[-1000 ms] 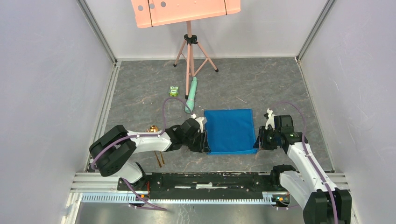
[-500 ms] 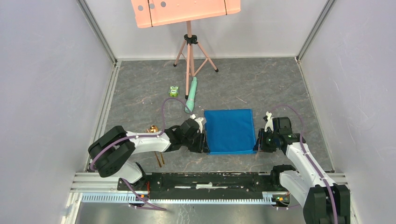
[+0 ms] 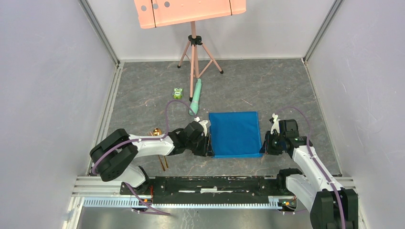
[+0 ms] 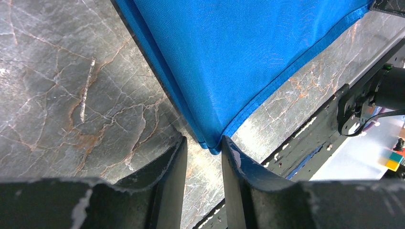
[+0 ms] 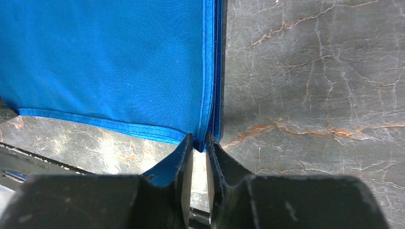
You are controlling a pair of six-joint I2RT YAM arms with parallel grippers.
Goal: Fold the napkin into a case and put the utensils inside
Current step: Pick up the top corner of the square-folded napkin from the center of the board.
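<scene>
The blue napkin point(image 3: 235, 133) lies folded flat on the grey floor, its layered edges showing in both wrist views. My left gripper point(image 3: 209, 149) sits at its near-left corner, open; in the left wrist view the napkin point(image 4: 239, 57) has that corner poking between the fingertips of the gripper point(image 4: 204, 143), with a gap beside it. My right gripper point(image 3: 263, 149) is at the near-right corner. In the right wrist view the gripper point(image 5: 199, 140) pinches the napkin point(image 5: 105, 62) by that layered corner. The gold utensils point(image 3: 156, 132) lie to the left, partly hidden under my left arm.
A pale green tube point(image 3: 196, 97) and a small green toy point(image 3: 178, 93) lie beyond the napkin. A pink tripod point(image 3: 193, 52) stands at the back. The black base rail point(image 3: 215, 183) runs along the near edge, just in front of both grippers.
The right gripper's jaws have narrowed onto the napkin's near-right corner. The left gripper has stayed at its corner.
</scene>
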